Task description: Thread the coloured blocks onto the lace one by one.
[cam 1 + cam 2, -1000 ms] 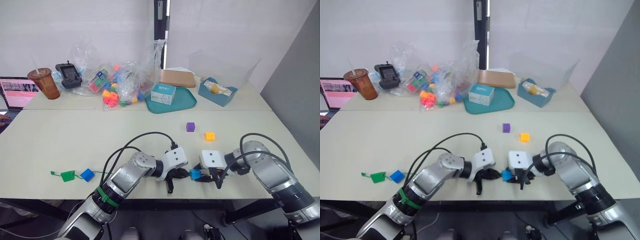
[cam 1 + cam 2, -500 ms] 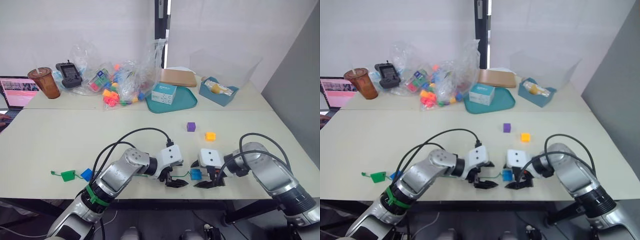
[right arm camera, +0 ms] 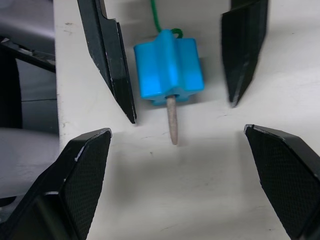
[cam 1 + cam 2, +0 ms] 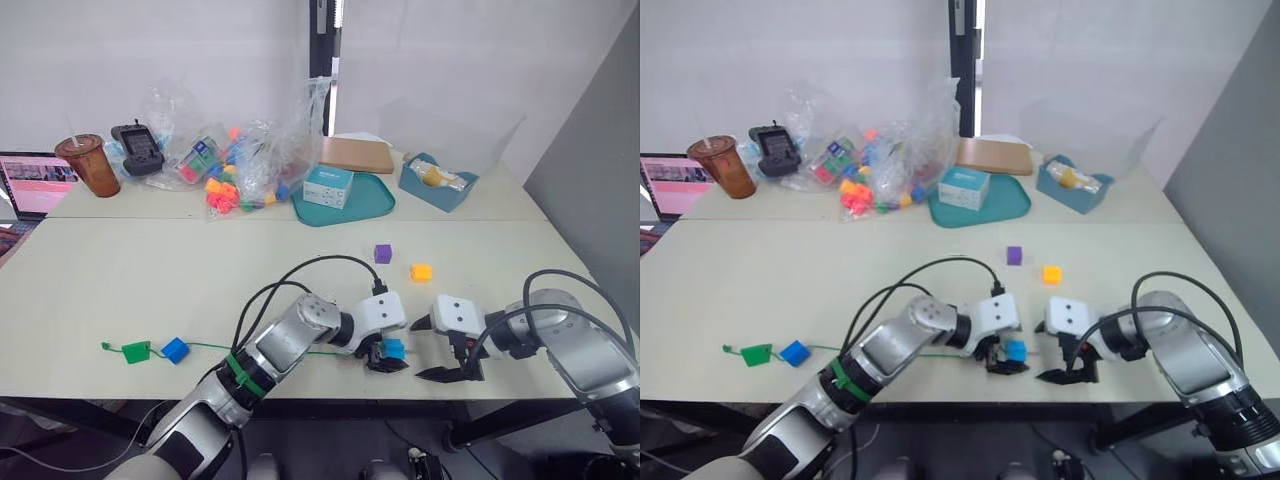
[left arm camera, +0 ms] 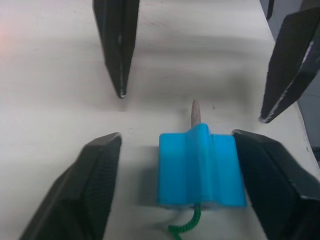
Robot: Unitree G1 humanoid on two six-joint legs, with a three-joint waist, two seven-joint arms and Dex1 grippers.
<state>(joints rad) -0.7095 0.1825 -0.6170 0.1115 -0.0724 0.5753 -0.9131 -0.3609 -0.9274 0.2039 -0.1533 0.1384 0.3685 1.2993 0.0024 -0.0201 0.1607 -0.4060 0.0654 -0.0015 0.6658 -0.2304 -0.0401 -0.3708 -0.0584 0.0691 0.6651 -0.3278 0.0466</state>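
Left wrist view, lace tip (image 5: 194, 112) through blue block (image 5: 202, 170), tools apart.

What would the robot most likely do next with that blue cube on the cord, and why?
Probably close the right tool on the lace tip and pull it through. The tip already pokes out of the blue block, which lies on the table between the open left tool, and the right tool faces it, open.

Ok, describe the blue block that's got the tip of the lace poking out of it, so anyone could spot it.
Look at the near edge of the table, between the two grippers. The blue block lies between the open left fingers, the lace trailing behind. Unlike the other blue block by the green tab, a stiff tip pokes out.
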